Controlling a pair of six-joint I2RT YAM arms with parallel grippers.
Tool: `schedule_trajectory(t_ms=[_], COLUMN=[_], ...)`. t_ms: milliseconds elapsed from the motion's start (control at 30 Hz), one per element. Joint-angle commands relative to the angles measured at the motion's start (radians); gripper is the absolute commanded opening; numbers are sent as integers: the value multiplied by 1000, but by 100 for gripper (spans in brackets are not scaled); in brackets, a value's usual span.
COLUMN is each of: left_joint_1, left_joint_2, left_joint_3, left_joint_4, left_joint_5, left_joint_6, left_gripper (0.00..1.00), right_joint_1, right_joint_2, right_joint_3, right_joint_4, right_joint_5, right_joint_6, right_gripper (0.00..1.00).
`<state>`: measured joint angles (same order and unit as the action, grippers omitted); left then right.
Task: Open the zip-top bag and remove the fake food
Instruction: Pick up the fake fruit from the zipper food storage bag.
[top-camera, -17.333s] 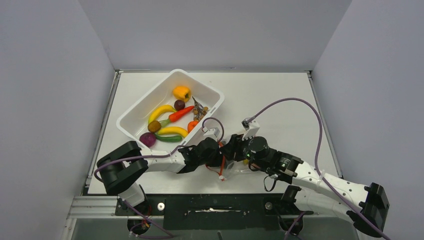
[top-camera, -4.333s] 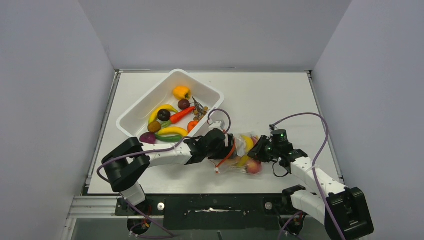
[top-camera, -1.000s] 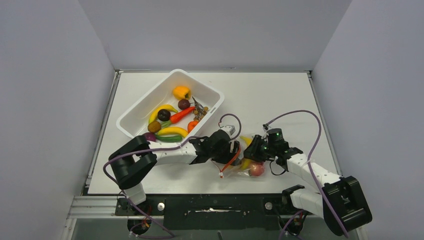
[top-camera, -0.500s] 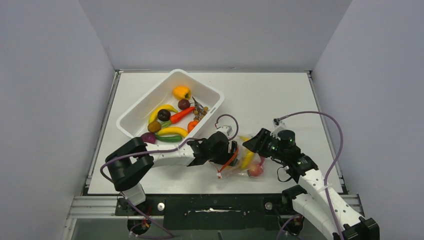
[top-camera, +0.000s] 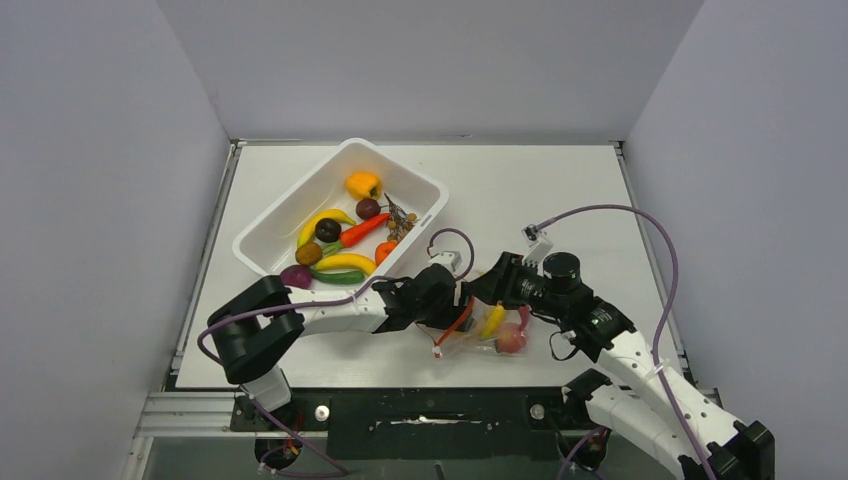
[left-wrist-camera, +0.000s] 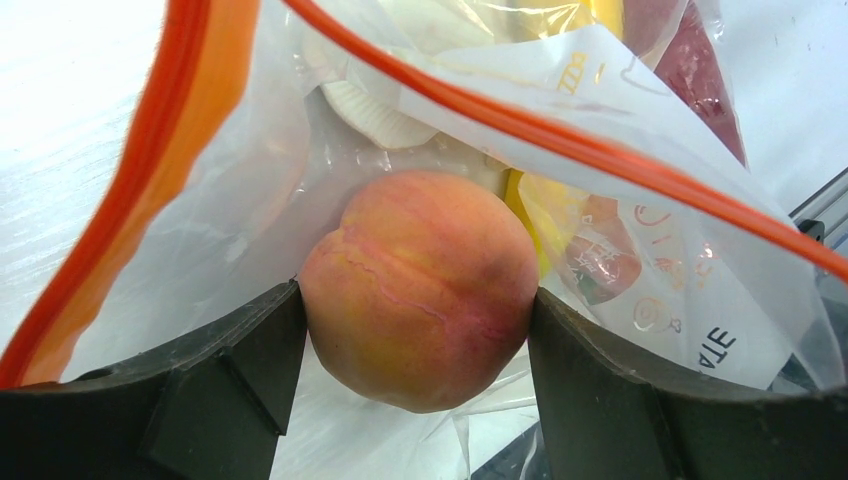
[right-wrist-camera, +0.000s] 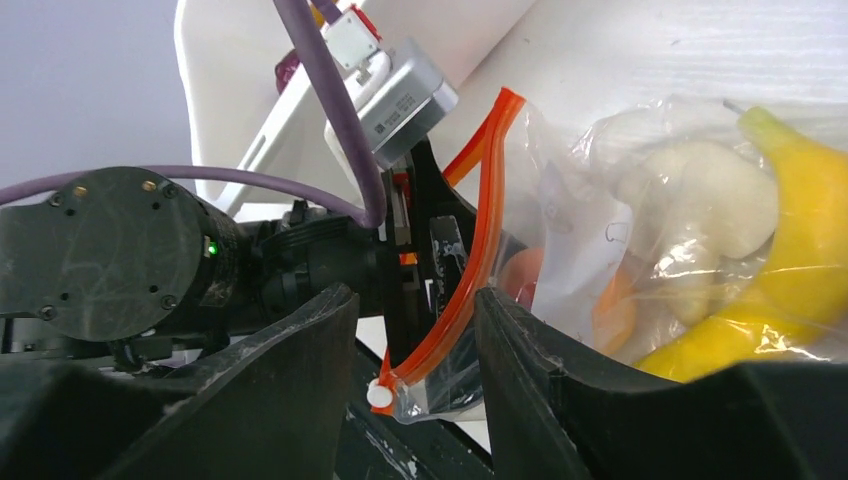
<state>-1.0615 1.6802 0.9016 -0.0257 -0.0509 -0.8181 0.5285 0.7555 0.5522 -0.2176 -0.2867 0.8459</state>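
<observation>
White tabletop, near centre: zip-top bag lies mouth-left. Left gripper is inside, clamped on the peach. Right gripper is unclenched, straddling the orange zip strip. Pinch the strip first, then draw the peach out leftward, slowly.

The zip-top bag carries black print just right of the peach: 3 letters, seemingly "ETA", seen turned through the film. Orange marks up and right of the peach are too crumpled to read.
</observation>
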Motion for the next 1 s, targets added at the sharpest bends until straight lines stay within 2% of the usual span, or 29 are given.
schedule_trajectory(t_ms=[0,267,533,700,967], left_joint_1=[-4,-3,-3,-3,-4], left_joint_2=[-39,-53,-51,-67,-103], left_joint_3=[20,19,20,18,-6], left_joint_4=[-41,-46,-43,-48,-37], left_joint_5=[-47,-62,-57,-64,-90], left_joint_6=[1,3,1,2,2], left_gripper=[4,3,3,1,0], right_joint_1=[27,33,42,51,54], right_joint_2=[26,35,99,133,118], right_joint_3=[38,56,60,66,58], right_joint_4=[39,-29,-3,-2,-28], right_joint_5=[23,49,-52,-47,11], right_joint_6=[-25,-66,-70,-64,-57], right_gripper=[47,41,38,28,19])
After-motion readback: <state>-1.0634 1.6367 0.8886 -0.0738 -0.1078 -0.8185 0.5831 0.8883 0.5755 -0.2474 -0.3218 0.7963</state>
